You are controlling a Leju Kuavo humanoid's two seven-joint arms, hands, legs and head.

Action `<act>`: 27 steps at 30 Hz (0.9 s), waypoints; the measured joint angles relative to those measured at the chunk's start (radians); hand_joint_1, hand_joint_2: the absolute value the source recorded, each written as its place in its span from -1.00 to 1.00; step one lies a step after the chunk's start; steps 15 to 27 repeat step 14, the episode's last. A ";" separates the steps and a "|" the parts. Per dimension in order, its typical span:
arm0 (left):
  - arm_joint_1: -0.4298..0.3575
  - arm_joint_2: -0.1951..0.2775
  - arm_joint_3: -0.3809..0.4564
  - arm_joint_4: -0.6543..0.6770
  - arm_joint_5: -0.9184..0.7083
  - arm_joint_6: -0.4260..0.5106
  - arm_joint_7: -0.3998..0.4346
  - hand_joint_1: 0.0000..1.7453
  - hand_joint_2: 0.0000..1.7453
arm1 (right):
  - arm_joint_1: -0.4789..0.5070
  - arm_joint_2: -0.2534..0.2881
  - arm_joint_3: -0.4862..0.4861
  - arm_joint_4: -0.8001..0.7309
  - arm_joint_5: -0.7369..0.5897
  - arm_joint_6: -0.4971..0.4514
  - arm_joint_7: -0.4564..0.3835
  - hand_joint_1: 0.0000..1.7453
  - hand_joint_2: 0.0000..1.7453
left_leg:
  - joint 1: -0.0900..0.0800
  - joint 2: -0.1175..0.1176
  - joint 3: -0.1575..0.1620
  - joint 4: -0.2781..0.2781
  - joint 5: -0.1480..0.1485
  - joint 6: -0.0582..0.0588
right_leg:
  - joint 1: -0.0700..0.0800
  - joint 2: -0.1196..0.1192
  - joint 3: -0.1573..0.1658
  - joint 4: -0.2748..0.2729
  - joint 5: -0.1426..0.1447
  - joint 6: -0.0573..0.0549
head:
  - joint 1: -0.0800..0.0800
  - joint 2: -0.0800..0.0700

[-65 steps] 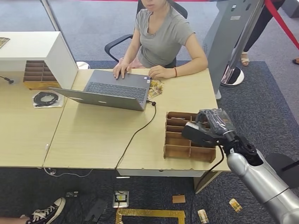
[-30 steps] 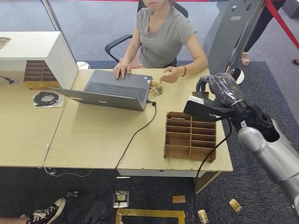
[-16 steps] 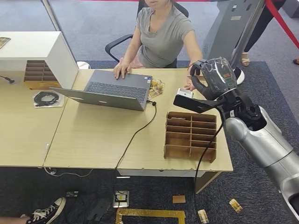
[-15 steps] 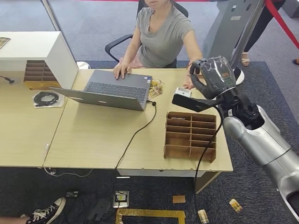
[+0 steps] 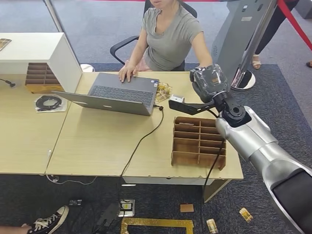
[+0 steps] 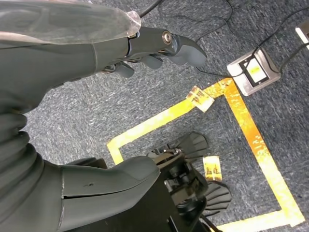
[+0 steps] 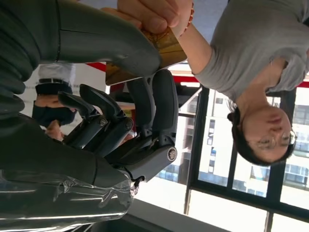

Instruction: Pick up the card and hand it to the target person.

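My right hand [image 5: 207, 82] is raised over the far side of the desk, in front of the seated person [image 5: 171, 36] in a grey shirt. In the right wrist view a golden card [image 7: 167, 47] sits pinched between the thumb [image 7: 109, 43] and the dark fingers [image 7: 153, 104] of my right hand [image 7: 120, 130]. The person's hand [image 7: 153, 12] grips the card's other end. In the head view the card is hidden behind my hand. My left hand [image 6: 109, 48] hangs above the carpet, fingers apart and holding nothing.
A wooden slotted organizer [image 5: 198, 141] stands on the desk [image 5: 99, 146] below my right arm. An open laptop [image 5: 121, 95] with a black cable [image 5: 141, 139] lies to the left. A white shelf unit [image 5: 40, 56] sits far left. Small cards [image 6: 199, 98] lie on the floor.
My right hand has lifted from over the organizer and swung forward and left toward the person. The person's arm has reached out to meet it.
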 joint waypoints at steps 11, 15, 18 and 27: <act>0.003 -0.002 0.000 0.000 0.012 0.001 0.000 -1.00 1.00 | -0.036 0.089 0.030 0.176 -0.022 0.156 0.040 -1.00 1.00 | 0.000 0.000 0.000 0.000 0.000 0.000 | 0.000 0.000 0.000 0.000 0.000 0.000 | 0.000 0.000; 0.007 -0.002 0.000 0.000 0.018 0.006 0.000 -1.00 1.00 | -0.048 0.105 0.031 0.198 -0.046 0.199 0.049 -1.00 1.00 | 0.000 0.000 0.000 0.000 0.000 0.000 | 0.000 0.000 0.000 0.000 0.000 0.000 | -0.001 0.000; 0.007 -0.002 0.000 0.000 0.018 0.006 0.000 -1.00 1.00 | -0.048 0.105 0.031 0.198 -0.046 0.199 0.049 -1.00 1.00 | 0.000 0.000 0.000 0.000 0.000 0.000 | 0.000 0.000 0.000 0.000 0.000 0.000 | -0.001 0.000; 0.007 -0.002 0.000 0.000 0.018 0.006 0.000 -1.00 1.00 | -0.048 0.105 0.031 0.198 -0.046 0.199 0.049 -1.00 1.00 | 0.000 0.000 0.000 0.000 0.000 0.000 | 0.000 0.000 0.000 0.000 0.000 0.000 | -0.001 0.000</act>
